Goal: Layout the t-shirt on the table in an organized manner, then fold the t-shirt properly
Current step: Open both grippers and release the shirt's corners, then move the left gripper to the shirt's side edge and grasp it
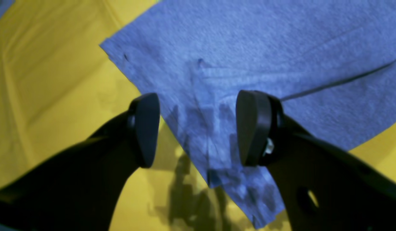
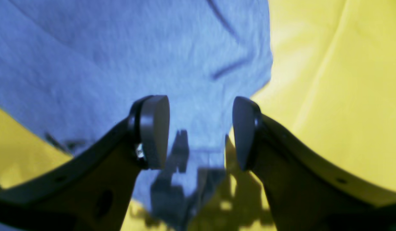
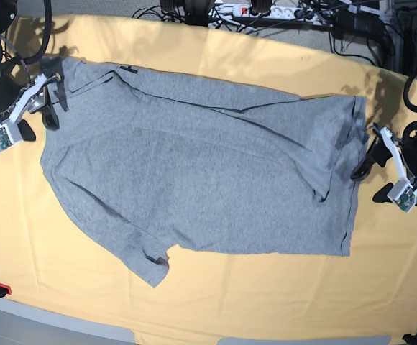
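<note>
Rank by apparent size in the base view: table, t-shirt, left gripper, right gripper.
1. table, fills most of the view.
2. t-shirt, spread over its middle.
3. left gripper and right gripper: both small and look alike, so no ranking between them.

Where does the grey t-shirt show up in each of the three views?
Left wrist: the heather-grey cotton t-shirt fills the upper middle and right, one corner running down between the open left hand.
Right wrist: it covers the upper left and centre, its edge dropping between the open right hand.
Base: it lies spread across the middle, a hand at each end.
Shared landmark: the pale yellow-orange cloth-covered table around it.
</note>
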Robot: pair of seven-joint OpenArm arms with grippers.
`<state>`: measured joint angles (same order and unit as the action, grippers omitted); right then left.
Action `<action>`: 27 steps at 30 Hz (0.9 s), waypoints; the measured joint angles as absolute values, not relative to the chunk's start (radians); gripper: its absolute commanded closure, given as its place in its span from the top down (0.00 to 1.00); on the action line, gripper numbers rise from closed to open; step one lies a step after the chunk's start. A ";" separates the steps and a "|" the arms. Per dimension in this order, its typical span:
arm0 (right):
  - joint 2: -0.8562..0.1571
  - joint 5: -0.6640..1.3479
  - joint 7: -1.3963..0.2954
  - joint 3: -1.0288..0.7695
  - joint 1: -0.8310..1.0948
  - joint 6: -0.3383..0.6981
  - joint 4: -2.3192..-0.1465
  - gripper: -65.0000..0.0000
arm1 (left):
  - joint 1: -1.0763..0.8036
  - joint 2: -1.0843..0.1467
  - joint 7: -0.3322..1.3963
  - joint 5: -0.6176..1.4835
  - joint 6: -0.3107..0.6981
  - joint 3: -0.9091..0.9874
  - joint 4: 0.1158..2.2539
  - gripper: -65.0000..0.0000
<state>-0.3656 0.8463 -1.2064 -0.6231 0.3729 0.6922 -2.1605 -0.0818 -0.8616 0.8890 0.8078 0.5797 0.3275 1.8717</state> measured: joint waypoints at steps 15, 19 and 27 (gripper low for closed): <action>-0.364 0.754 -1.118 -0.683 0.556 0.530 -2.059 0.51 | -0.088 -0.861 0.971 0.941 0.558 0.391 1.673 0.59; -0.363 0.916 -1.168 -0.710 0.556 0.568 -1.952 0.51 | -0.087 -0.861 1.036 1.029 0.604 0.475 1.613 0.59; -0.364 1.085 -1.172 -0.718 0.550 0.660 -1.724 0.51 | -0.088 -0.861 1.097 1.103 0.607 0.574 1.570 0.59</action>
